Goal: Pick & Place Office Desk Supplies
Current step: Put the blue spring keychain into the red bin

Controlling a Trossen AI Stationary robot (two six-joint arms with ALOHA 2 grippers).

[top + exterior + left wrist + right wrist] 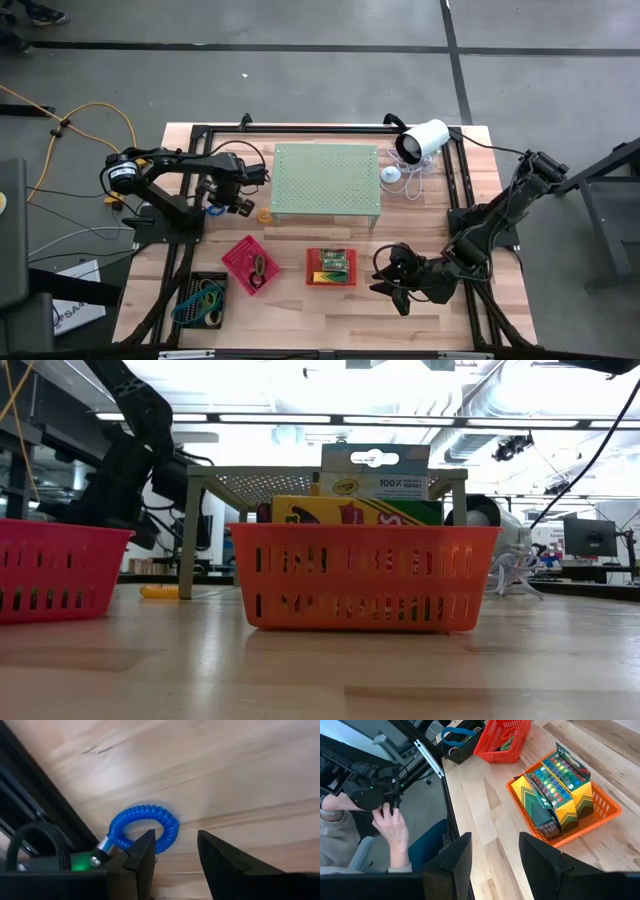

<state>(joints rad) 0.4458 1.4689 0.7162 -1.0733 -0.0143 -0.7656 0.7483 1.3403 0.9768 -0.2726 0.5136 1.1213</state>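
A blue coiled loop point(150, 822) with a small metal end lies flat on the wooden table at the far left, beside the black frame rail. My left gripper point(175, 851) point(222, 203) points down over it, open. One finger point(142, 855) stands at the coil's rim and the other is off to its side. My right gripper point(492, 852) point(395, 278) hangs open above the table's near right, with nothing between its fingers. The red tray point(332, 267) holds green and yellow packs point(552, 790). The black tray point(203, 298) holds green and blue loops. My left gripper comes at the blue coiled loop from above, pointing down. One fingertip point(148, 840) overlaps the coil's rim point(162, 842) in the wrist view. I cannot tell whether it touches. The coil lies flat on the table.
The pale green perforated stand point(325, 180) fills the far middle, with a small orange item point(263, 213) at its left leg. A pink tray point(250, 265) sits left of the red one. A white cup lies on its side far right. A person's hand point(392, 827) shows beyond the table.
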